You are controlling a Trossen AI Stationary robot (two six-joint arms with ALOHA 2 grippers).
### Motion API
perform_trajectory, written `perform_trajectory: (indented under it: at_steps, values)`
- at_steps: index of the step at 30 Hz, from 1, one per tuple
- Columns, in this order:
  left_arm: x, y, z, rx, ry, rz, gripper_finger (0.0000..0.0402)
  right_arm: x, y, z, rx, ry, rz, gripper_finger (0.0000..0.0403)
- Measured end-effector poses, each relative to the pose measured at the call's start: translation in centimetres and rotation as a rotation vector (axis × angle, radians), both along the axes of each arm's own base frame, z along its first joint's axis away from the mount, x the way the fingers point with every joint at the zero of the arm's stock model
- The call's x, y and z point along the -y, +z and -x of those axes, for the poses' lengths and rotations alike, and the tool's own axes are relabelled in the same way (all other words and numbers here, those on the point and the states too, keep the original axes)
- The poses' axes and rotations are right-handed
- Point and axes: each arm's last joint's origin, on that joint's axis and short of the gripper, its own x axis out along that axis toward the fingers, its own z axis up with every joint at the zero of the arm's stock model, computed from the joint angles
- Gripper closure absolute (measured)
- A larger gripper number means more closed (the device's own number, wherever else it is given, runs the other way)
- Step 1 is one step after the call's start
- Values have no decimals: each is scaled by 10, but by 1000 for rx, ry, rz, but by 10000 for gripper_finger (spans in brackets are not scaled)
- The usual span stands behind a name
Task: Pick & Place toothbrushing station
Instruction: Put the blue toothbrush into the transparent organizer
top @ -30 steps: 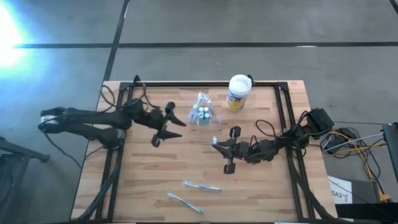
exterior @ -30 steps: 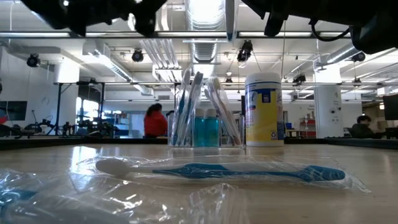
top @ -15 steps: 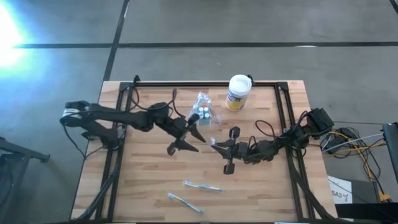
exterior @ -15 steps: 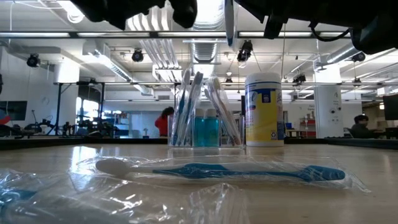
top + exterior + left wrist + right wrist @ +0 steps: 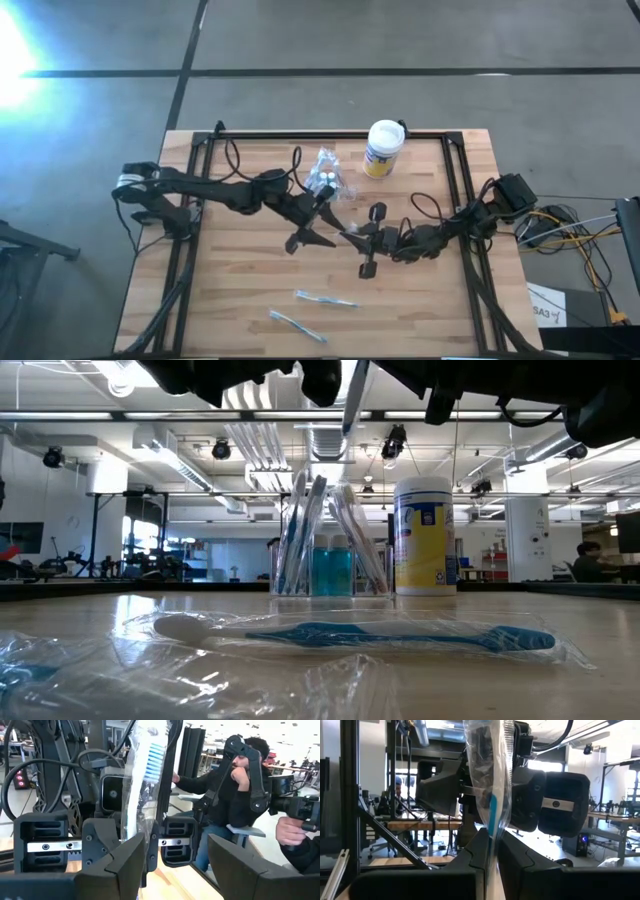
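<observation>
The toothbrushing station (image 5: 325,180), a clear holder with brushes and blue bottles in it, stands on the far middle of the table (image 5: 325,550). My right gripper (image 5: 347,236) is at mid-table, shut on a toothbrush in a clear wrapper (image 5: 492,795). Facing it from the left is my left gripper (image 5: 325,232), open. In the left wrist view the wrapped brush (image 5: 145,785) stands between its fingers, close to one of them (image 5: 120,865). My right gripper pinches the wrapped toothbrush by its blue handle (image 5: 492,822) between its two fingers. The fingers come roughly level from the table's right and lie across the brush. The brush stands about upright, bristles (image 5: 155,755) up, clear of the table. My left gripper: I cannot tell whether its finger touches the wrapper (image 5: 146,847).
A white-lidded, yellow-labelled canister (image 5: 383,148) stands just right of the station. Two more wrapped toothbrushes (image 5: 325,298) (image 5: 297,325) lie near the front edge, close before the low camera (image 5: 350,635). Black frame rails (image 5: 200,160) run along the table's sides.
My left gripper has travelled level toward the table's right, up to my right gripper and the brush it holds, staying open. In the low view the brush's lower end now slants where it hung straight before.
</observation>
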Motion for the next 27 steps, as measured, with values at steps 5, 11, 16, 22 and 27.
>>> perform_trajectory:
  at_steps: [5,11,16,22,27]
  values:
    - [0,2,4,-18,11,-1,183,0,0,0,-5,-13,9,383]
    - [0,7,16,-66,48,-78,183,-1,0,1,-9,-30,4,384]
    - [-2,5,15,-74,149,-122,183,-1,0,0,-5,-9,6,385]
    - [-1,2,9,-53,146,-143,183,-1,0,0,-6,-4,-1,385]
    - [-1,7,5,-17,147,-151,183,2,-2,-2,-22,-8,-10,385]
